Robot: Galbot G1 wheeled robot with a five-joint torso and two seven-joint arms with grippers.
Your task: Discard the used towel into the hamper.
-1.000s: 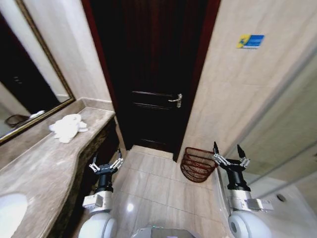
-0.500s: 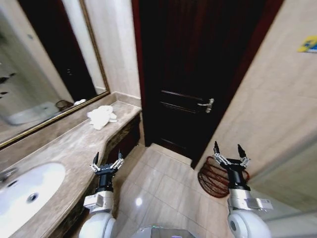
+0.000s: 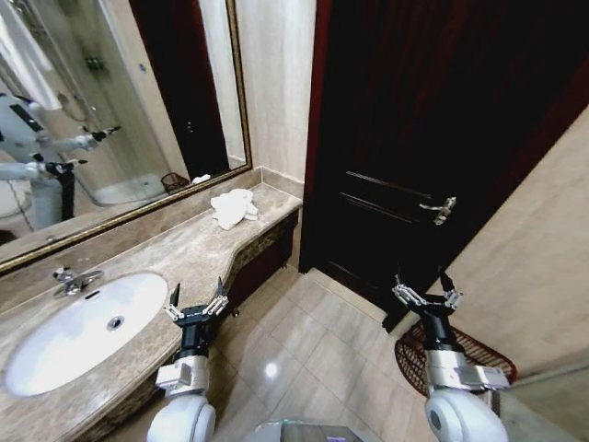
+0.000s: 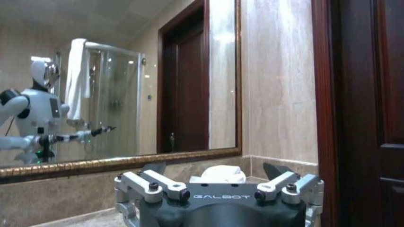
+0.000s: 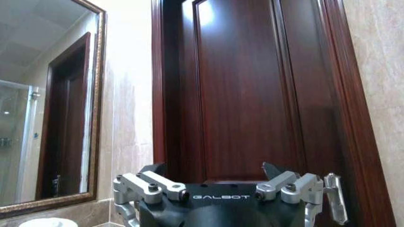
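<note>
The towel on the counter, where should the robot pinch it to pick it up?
Probably from straight above, pinching the raised bunched folds in the middle of the towel. It lies crumpled in a soft heap on the marble counter near the far end by the wall, so its flat edges offer little to grab. The left pincer, open, is nearer.

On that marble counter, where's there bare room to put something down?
The countertop lies bare between the sink and the white towel, and along its front edge. It is tighter behind the sink, around the faucet, and at the far end where the towel lies.
</note>
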